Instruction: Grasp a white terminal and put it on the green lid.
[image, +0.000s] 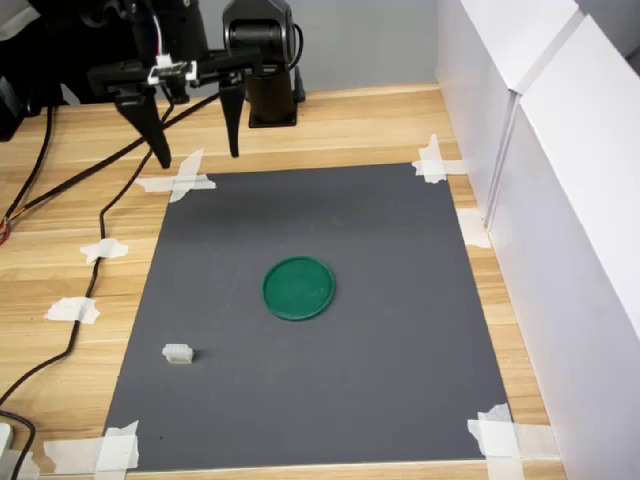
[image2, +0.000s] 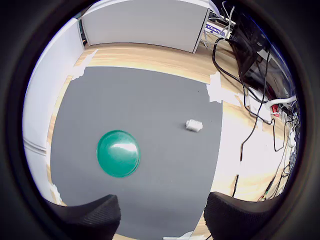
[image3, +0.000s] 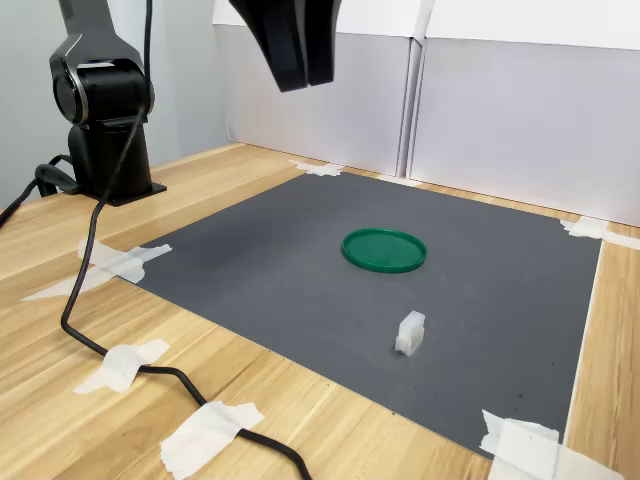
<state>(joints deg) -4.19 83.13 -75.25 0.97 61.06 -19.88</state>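
Fingers — tips in view | white terminal blurred | green lid clear

A dark grey rectangular mat lies on the light wooden surface, white tape strips at its corners. A black cable trails beside it; white wall panels stand behind.

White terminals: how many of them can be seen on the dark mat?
1. The white terminal lies on the mat near the first exterior view's lower-left corner, apart from the green lid. None appears hidden.
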